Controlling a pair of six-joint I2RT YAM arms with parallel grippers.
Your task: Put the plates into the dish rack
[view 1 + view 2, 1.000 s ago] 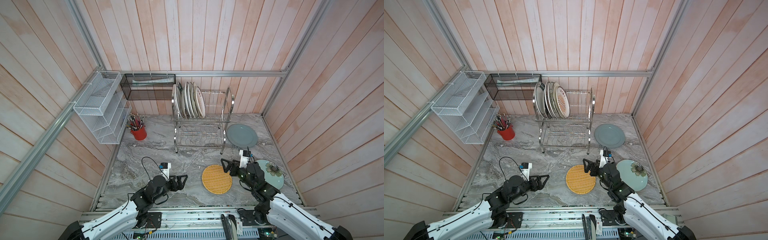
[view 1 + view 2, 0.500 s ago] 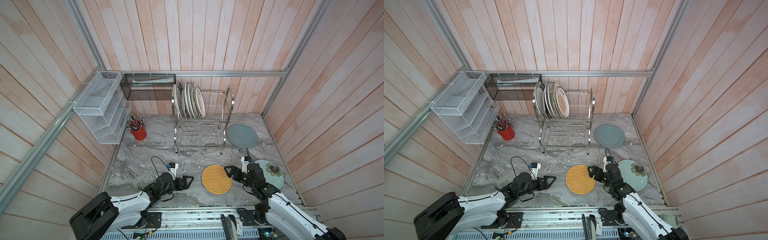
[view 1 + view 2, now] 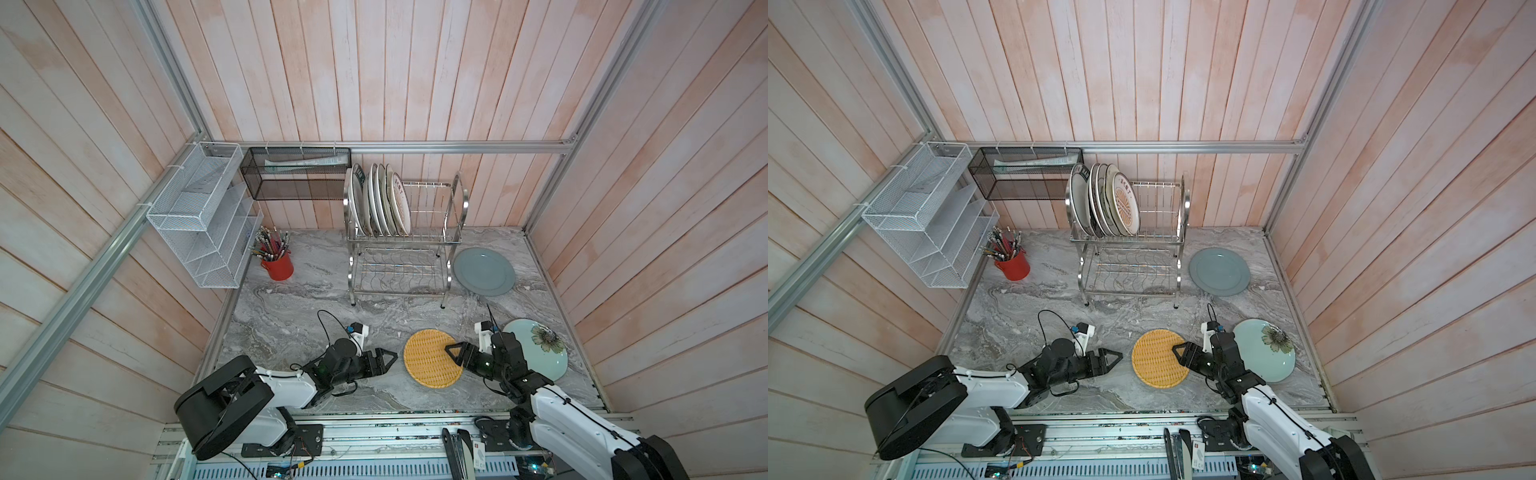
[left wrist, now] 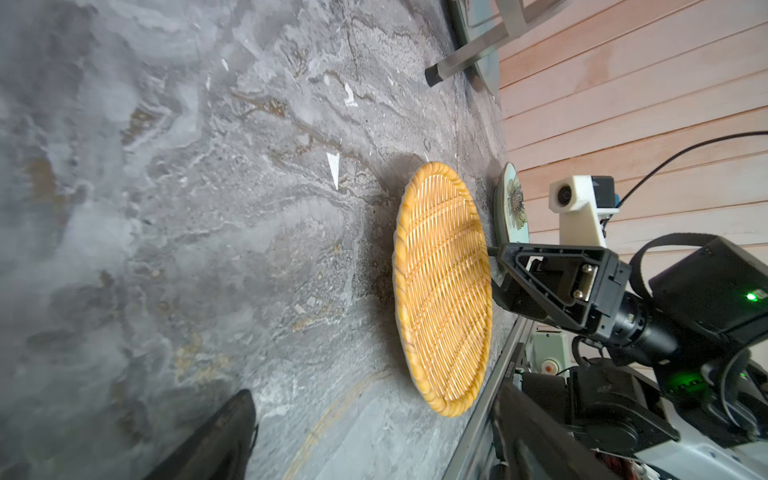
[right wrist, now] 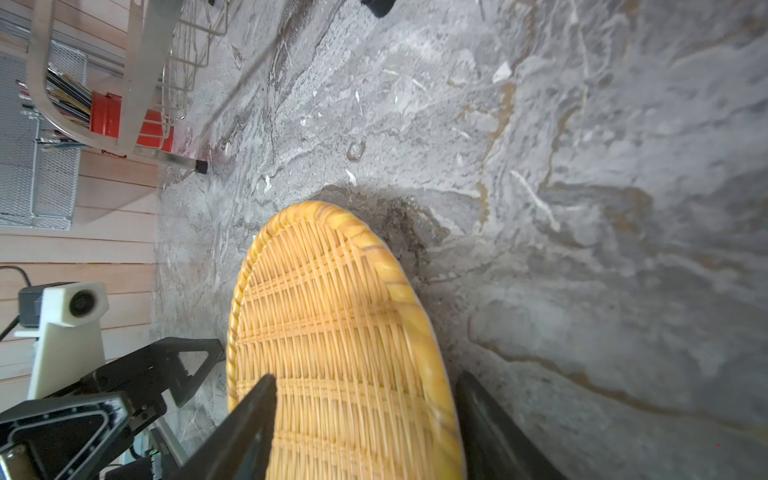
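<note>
Near edge of the desk [image 3: 291, 324]: right pincer [image 3: 455, 355] straddles the right rim of the yellow woven plate [image 3: 428, 359], can't tell if it's actually biting yet. Left pincer [image 3: 390, 356] hangs released just left of it. I'd pinch deep, then lift slowly toward the dish rack [image 3: 457, 208] far back.

- Both top views are bright, evenly lit and sharp.
- The round yellow woven plate [image 5: 345, 316] throws a soft dark shadow on the grey marbled tabletop [image 5: 582, 166].
- Its rim closest to the right wrist camera is blurred.
</note>
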